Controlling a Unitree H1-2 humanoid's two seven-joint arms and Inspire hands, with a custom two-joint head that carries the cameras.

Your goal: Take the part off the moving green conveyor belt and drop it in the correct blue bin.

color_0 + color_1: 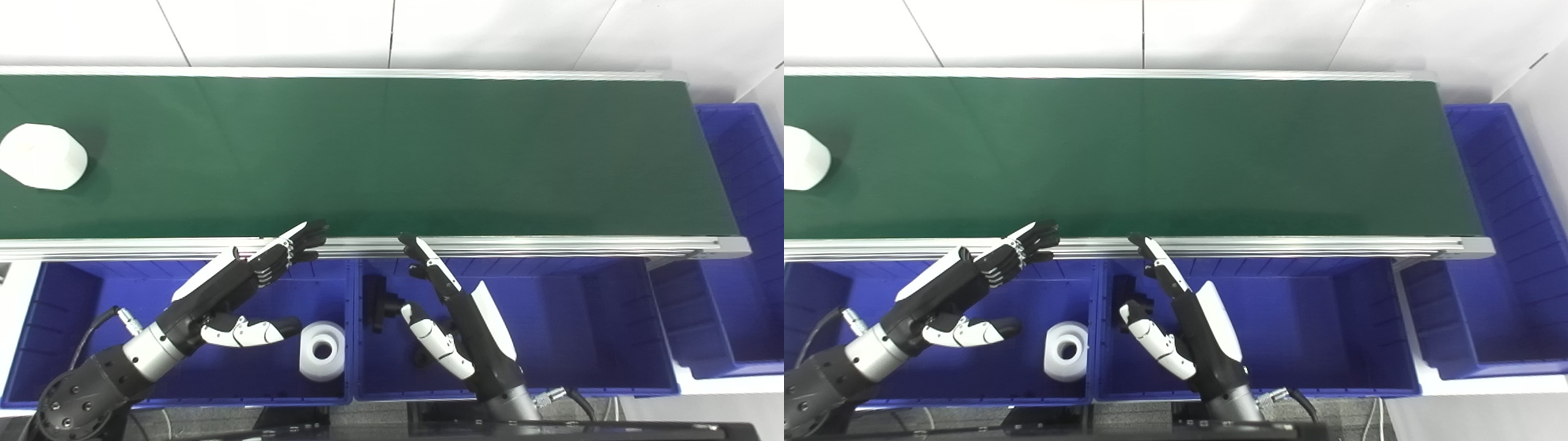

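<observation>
Item one: the green conveyor belt (380, 153), running from the left edge of the view and ending short of the right edge, bordered front and back by an aluminium rail (490, 246). We find nearly all of its surface bare.

Item two: the white part (41, 156), a faceted block, lying on the belt at the far left, close to the picture's edge and well apart from both hands.

Item three: the left blue bin (55, 318) below the front rail. It holds a white ring-shaped part (322, 351) near its right wall.

Item four: the middle blue bin (569, 324), sharing that wall. It holds a black part (378, 301) in its left corner; the rest of its floor is open.

Item five: a further blue bin (744, 245) beyond the belt's right end.

Item six: our left hand (236, 285), above the left bin, fingers (294, 242) spread straight, tips reaching the rail's edge, holding nothing.

Item seven: our right hand (456, 318), above the middle bin, fingers likewise extended and apart, tips at the rail, holding nothing.
</observation>
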